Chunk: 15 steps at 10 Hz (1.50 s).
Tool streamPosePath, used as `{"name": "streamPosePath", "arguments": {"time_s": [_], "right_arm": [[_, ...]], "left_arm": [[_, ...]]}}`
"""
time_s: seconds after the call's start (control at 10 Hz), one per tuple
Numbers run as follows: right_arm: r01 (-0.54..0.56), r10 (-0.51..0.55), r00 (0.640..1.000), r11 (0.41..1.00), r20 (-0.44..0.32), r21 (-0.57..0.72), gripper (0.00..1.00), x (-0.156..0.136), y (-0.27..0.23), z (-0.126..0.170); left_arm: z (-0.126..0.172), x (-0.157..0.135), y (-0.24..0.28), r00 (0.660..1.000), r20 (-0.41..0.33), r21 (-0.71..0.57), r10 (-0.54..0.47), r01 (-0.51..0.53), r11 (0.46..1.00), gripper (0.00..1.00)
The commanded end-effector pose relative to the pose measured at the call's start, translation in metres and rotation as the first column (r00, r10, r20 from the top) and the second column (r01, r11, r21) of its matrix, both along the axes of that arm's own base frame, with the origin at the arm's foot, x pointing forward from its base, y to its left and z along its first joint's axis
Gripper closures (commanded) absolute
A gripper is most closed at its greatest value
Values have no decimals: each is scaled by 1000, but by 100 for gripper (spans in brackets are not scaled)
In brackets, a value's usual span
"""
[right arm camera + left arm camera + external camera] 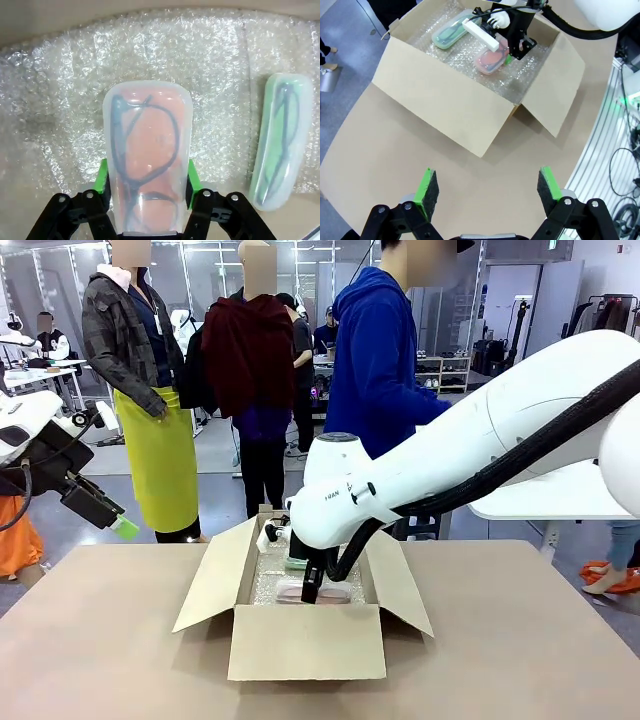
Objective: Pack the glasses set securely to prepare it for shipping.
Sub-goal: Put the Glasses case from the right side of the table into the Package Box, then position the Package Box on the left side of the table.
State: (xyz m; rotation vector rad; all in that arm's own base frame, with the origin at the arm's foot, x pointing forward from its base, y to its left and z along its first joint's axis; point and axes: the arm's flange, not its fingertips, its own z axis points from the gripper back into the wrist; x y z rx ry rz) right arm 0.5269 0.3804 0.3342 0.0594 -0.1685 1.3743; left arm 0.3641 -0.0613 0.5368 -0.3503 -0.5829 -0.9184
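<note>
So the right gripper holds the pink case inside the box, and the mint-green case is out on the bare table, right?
No. The mint-green case lies inside the cardboard box too, on the bubble wrap beside the pink case, as the right wrist view shows. The right gripper does hold the pink case inside the box.

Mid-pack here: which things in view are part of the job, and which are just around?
Job: pink case, gripped by the right gripper; mint-green case; cardboard box; bubble wrap lining it.
Not the job: white table behind; person in blue.
</note>
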Motion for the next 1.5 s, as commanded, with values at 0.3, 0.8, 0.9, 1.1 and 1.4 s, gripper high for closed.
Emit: {"name": "streamPosePath", "arguments": {"time_s": [0.3,0.8,0.9,1.1,1.4], "right_arm": [[13,-12,999,1000,43,-21,0,-5,4,20],[-14,14,999,1000,29,1,0,2,5,16],[-14,14,999,1000,29,1,0,2,5,16],[-14,14,999,1000,29,1,0,2,5,16],[-14,14,999,1000,29,1,0,2,5,16]], "left_arm": [[2,-1,3,1000,-1,-21,-20,20,1000,0],[2,-1,3,1000,-1,-21,-20,20,1000,0],[2,-1,3,1000,-1,-21,-20,20,1000,0],[2,-1,3,1000,-1,-21,-20,20,1000,0],[2,-1,3,1000,-1,-21,-20,20,1000,0]]}}
